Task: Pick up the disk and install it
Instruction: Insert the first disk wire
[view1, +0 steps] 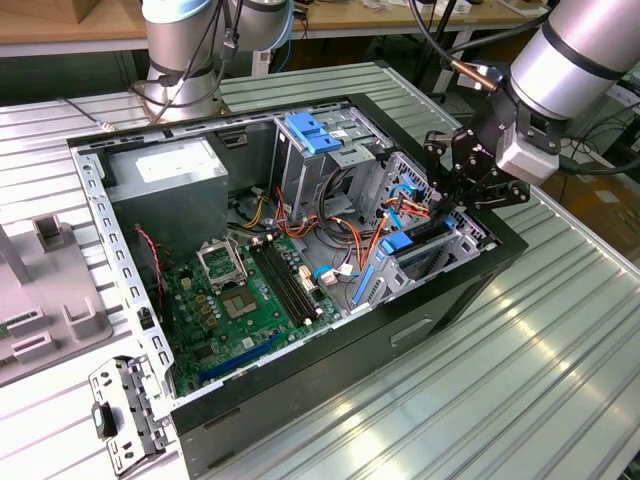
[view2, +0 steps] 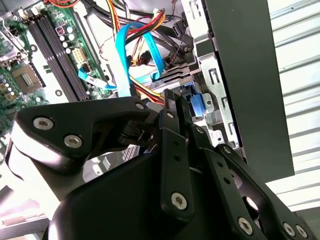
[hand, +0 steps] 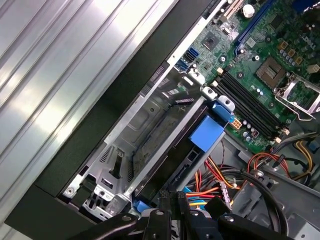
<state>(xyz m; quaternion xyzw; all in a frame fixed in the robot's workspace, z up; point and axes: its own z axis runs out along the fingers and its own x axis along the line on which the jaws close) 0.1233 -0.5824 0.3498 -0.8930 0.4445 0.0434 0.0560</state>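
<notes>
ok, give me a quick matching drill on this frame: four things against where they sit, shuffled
1 gripper
2 power supply box
3 motherboard
4 light-blue bracket

A flat on the floor of the case
B on top of the tall drive cage
C case's far corner, at the exterior view's left
D over the drive bay, at the exterior view's right

Pairs: 1-D, 2-C, 3-A, 4-B

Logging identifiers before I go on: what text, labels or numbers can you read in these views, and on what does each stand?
No text can be quoted reliably.
White sticker on the power supply: print too small to read.
Motherboard: white markings beside the components, too small to read.
Blue tab at the drive bay: plain, no print seen.
</notes>
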